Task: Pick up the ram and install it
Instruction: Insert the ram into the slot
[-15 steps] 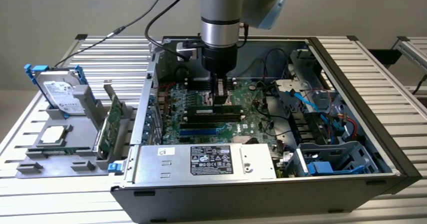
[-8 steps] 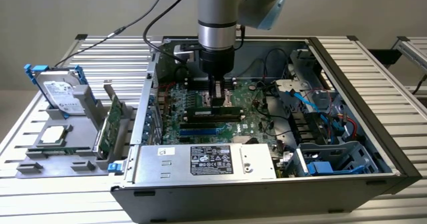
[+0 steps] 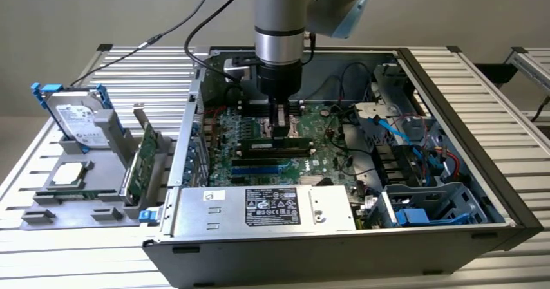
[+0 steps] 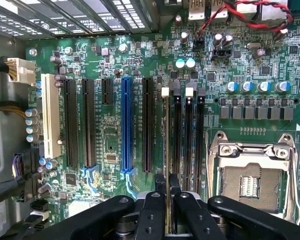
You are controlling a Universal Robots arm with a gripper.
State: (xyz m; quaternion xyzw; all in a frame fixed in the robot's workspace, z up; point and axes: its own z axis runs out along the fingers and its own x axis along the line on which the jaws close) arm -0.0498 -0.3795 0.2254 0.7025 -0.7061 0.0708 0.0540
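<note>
In the wrist view the ram (image 4: 166, 135) shows edge-on as a thin green-gold strip. It stands upright along the first of the black memory slots (image 4: 187, 135), with its far end at a white slot clip (image 4: 165, 92). My gripper (image 4: 167, 184) is shut on its middle, one black fingertip (image 4: 160, 183) on each side. In the exterior view the gripper (image 3: 282, 127) reaches straight down into the open computer case (image 3: 344, 257), over the middle of the motherboard (image 3: 232, 163). I cannot tell whether the ram is pressed fully into the slot.
An open CPU socket (image 4: 250, 180) lies beside the memory slots, and a blue expansion slot (image 4: 126, 125) among black ones on the other side. Red and black wires (image 4: 240, 20) cross the board's edge. Outside the case, a grey rack holds a hard drive (image 3: 79, 118) and a large green card (image 3: 142, 157).
</note>
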